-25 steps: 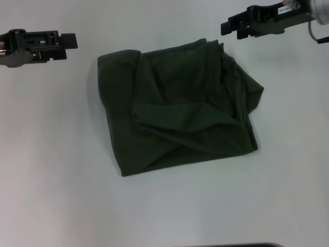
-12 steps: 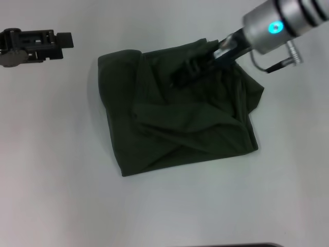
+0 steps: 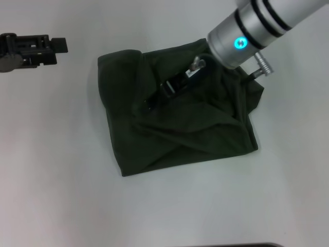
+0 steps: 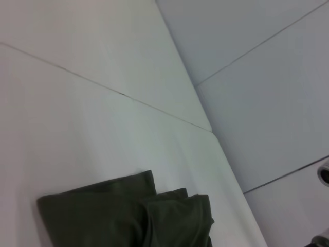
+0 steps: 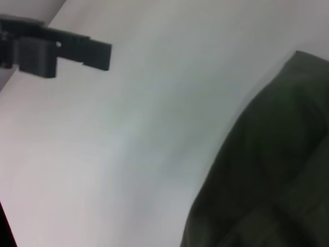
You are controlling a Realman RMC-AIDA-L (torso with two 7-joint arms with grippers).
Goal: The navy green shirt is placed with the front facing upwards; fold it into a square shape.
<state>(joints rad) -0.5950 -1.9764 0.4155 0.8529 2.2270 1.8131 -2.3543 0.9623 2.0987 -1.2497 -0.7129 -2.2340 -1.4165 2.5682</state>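
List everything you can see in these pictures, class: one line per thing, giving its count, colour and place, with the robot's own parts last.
navy green shirt: one, dark olive green, folded into a rough, rumpled square at the middle of the table.
table: one, white, under the shirt and around it on all sides.
left claw: one, black, hanging over bare table beyond the shirt's far left corner, apart from the cloth.
right claw: one, black on a silver arm with a teal light, reaching down over the shirt's upper middle folds.
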